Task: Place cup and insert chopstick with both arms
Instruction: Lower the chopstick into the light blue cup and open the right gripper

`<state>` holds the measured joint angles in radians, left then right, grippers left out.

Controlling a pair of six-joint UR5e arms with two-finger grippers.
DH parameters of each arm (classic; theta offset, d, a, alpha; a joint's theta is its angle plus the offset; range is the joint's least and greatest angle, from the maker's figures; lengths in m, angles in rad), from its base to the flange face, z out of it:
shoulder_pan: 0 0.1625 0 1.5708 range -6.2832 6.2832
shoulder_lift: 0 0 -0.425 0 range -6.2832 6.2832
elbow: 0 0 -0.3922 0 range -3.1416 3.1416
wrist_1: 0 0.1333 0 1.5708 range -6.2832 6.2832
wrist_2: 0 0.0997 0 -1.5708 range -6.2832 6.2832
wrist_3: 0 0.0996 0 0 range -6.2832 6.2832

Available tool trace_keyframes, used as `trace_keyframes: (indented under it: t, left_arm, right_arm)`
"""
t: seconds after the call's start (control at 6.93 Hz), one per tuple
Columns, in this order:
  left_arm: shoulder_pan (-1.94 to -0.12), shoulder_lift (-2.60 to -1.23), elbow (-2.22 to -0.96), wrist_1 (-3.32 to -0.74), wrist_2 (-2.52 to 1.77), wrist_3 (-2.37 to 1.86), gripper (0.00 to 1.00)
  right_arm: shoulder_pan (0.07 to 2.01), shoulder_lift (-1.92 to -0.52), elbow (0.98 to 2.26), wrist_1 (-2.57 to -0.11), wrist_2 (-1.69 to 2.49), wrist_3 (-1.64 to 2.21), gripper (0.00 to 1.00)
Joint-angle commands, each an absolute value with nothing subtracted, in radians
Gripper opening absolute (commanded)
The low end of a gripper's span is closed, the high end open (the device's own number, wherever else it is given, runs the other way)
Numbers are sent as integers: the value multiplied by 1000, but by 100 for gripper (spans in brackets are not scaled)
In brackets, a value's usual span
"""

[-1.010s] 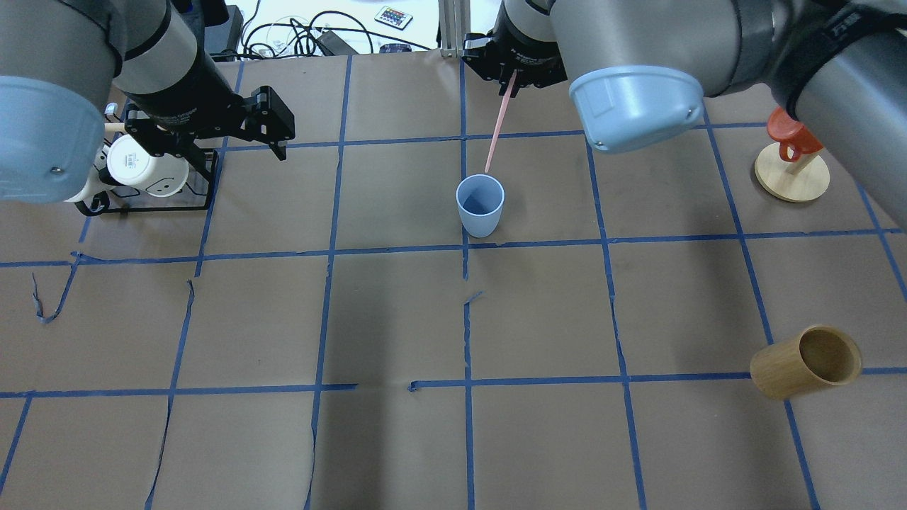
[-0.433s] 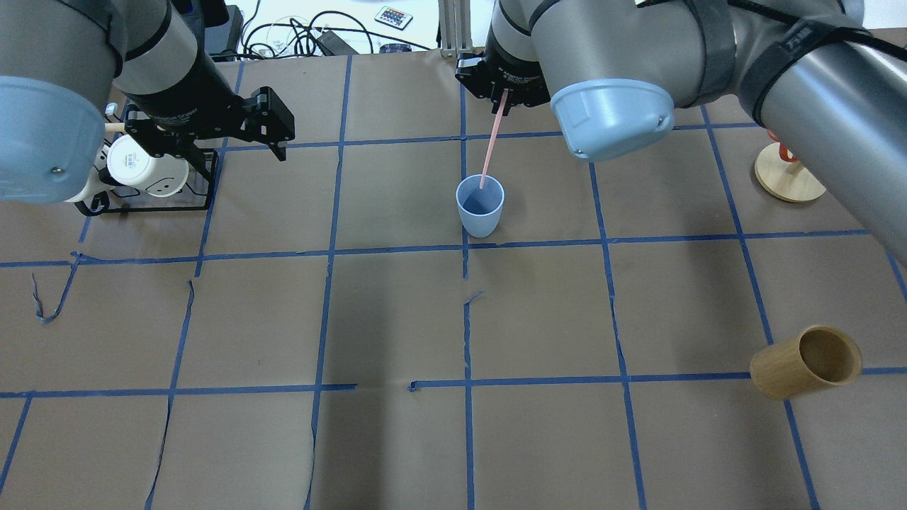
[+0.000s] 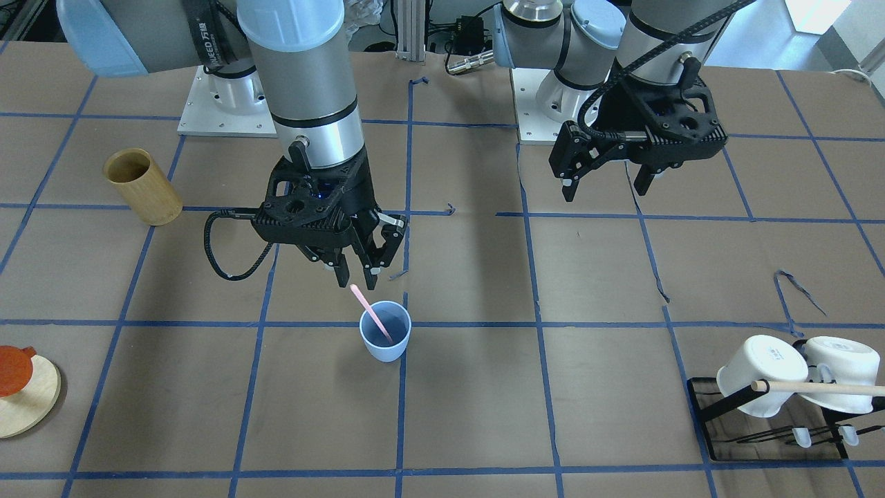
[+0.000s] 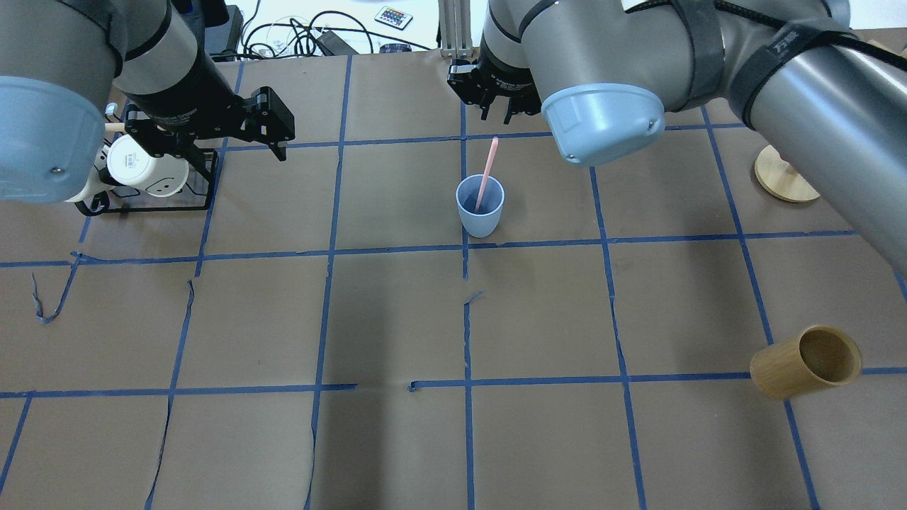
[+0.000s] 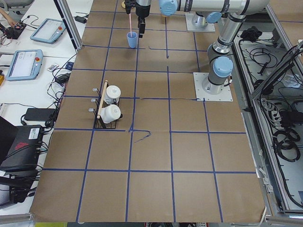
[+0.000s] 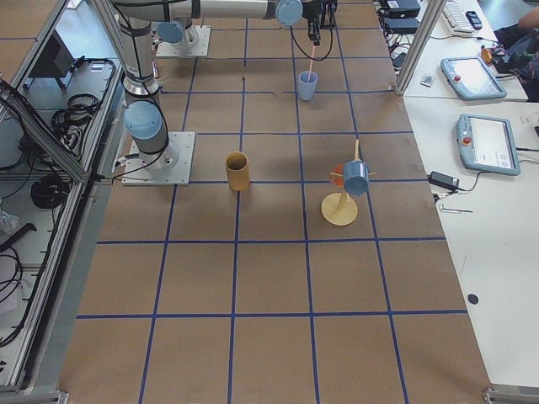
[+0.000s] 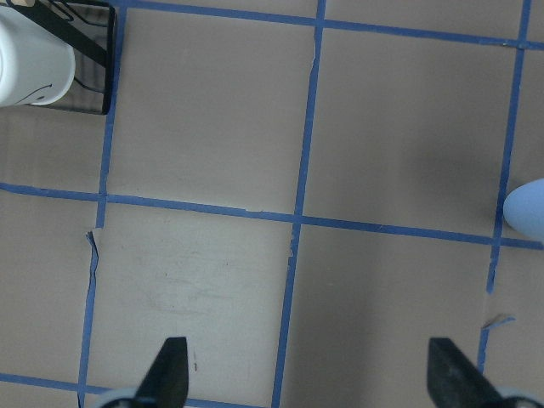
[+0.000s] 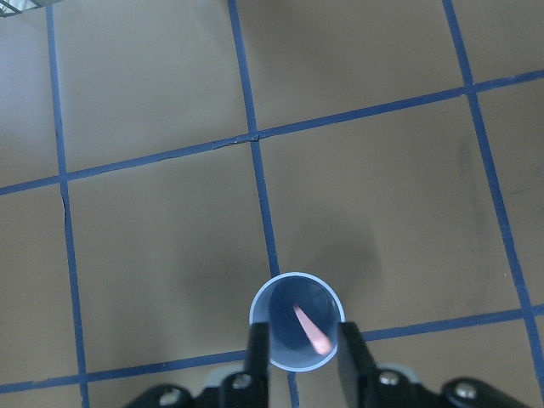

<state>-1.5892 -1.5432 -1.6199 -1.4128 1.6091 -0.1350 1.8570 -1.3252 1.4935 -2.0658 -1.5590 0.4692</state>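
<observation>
The light blue cup stands upright near the table's middle; it also shows in the front view and at the left wrist view's right edge. One pale pink chopstick leans inside it, top end free. My right gripper hangs just above the stick's top, open and empty. In the right wrist view its fingers frame the cup with the chopstick inside. My left gripper is open and empty, far from the cup, high above the table.
A black rack with white mugs and a long wooden rod stands at the table's left side. A tan bamboo cylinder sits on the right, near my right arm's base. A round wooden stand sits far right.
My right gripper lowered the chopstick into the cup, then opened and let go. The stick now leans in the cup on its own. My left arm has not moved.
</observation>
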Motion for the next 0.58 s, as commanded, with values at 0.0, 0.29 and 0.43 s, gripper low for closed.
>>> trace_keyframes:
  t: [0.0, 0.29, 0.43]
  left_arm:
    - [-1589, -1543, -1620, -1413, 1608, -135, 100]
    - [-1589, -1543, -1620, -1413, 1608, -135, 100]
    - [-1589, -1543, -1620, -1413, 1609, -135, 100]
  right_arm:
    - [1856, -1328, 1483, -2068, -1563, 460, 100]
    - [1838, -1353, 1470, -1980, -1636, 433, 100]
    - [1824, -1359, 1433, -1859, -1641, 410, 100]
